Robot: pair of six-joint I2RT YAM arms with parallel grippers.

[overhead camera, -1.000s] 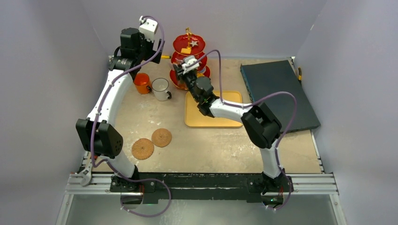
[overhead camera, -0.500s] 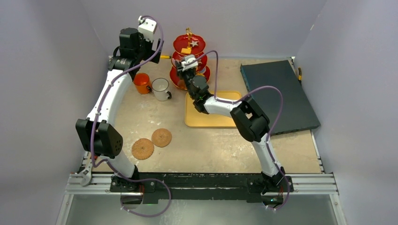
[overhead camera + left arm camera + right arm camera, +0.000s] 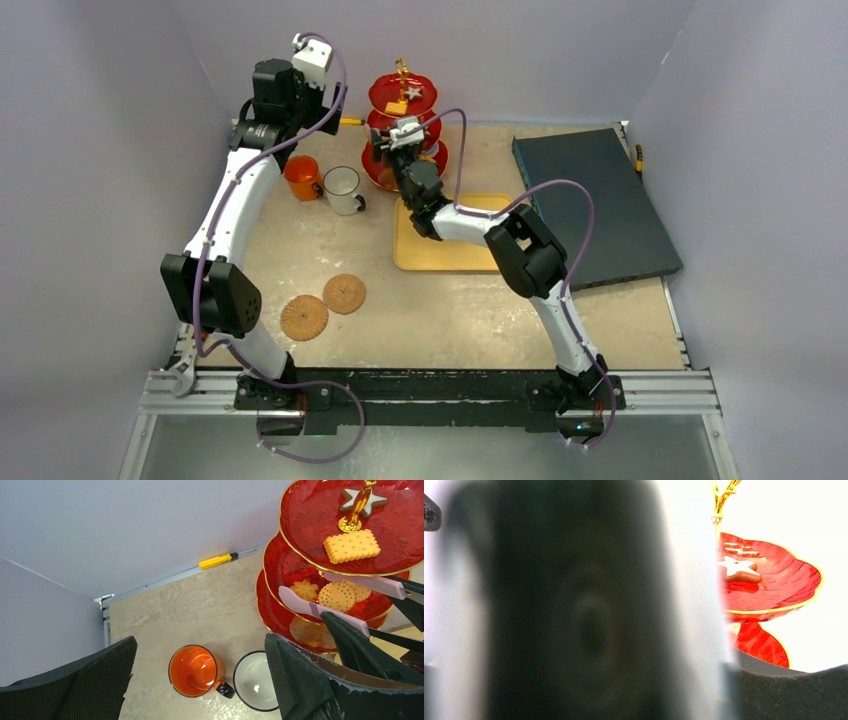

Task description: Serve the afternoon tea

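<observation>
1. Your red three-tier stand (image 3: 310, 520) is at the far middle of the table (image 3: 450, 320), just beyond the yellow tray (image 3: 460, 258). Its plates are glossy red with gold rims, and a gold handle (image 3: 356, 510) rises through the top one.
2. The top tier carries a rectangular yellow biscuit (image 3: 351, 546) and a white-iced star biscuit (image 3: 382, 501). The middle tier carries a flower-shaped pastry (image 3: 304, 589) and round lattice biscuits (image 3: 340, 594). On the lowest tier lies an amber piece (image 3: 306, 632) that you cannot make out.
3. The orange mug (image 3: 194, 671) and white mug (image 3: 256, 681) stand upright just beside each other, left of the stand, with the orange one farther left.
4. The tongs (image 3: 310, 607), tipped pale lilac, reach over the middle tier with their tips parted. Your right gripper (image 3: 398, 142) is at the stand's near side. A blurred dark shape blocks its wrist view, so you cannot tell whether its fingers clamp or have let go.
5. Your left gripper (image 3: 200, 642) hovers above the mugs with its fingers spread wide and nothing between them.
6. Against a second ago, the right elbow has drawn in leftward and its gripper is closer to the stand. The left arm, the mugs and the woven mats (image 3: 304, 317) are unchanged.
7. A dark blue box (image 3: 595, 200) lies at the right, and a screwdriver (image 3: 216, 560) lies by the far wall.
</observation>
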